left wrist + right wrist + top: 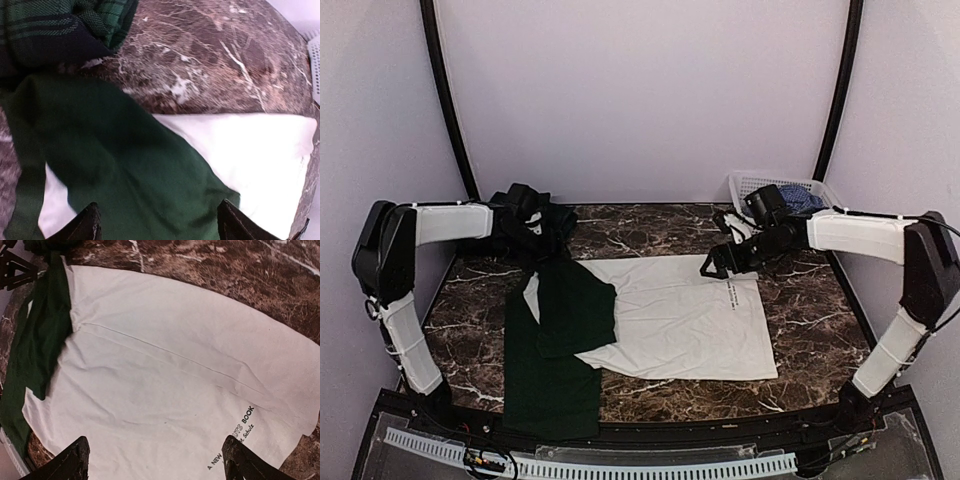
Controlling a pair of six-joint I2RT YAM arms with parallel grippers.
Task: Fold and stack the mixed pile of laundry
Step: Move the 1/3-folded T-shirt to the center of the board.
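Plainly, the white garment (680, 315) lies spread flat mid-way across the marble surface (650, 225). Its dark green part (570, 305) lies over its left side, and the small print near its right edge is only partly legible. The dark green plaid garment (55, 25) sits folded at the far left, cut off by the wrist view and mostly hidden under the arm from above. The left hand (157, 227) hangs over the green cloth, fingers apart and gripping nothing. The right hand (155, 462) hovers over the white cloth, spread likewise. A blue-checked shirt (800, 198) barely shows inside the basket (750, 185).
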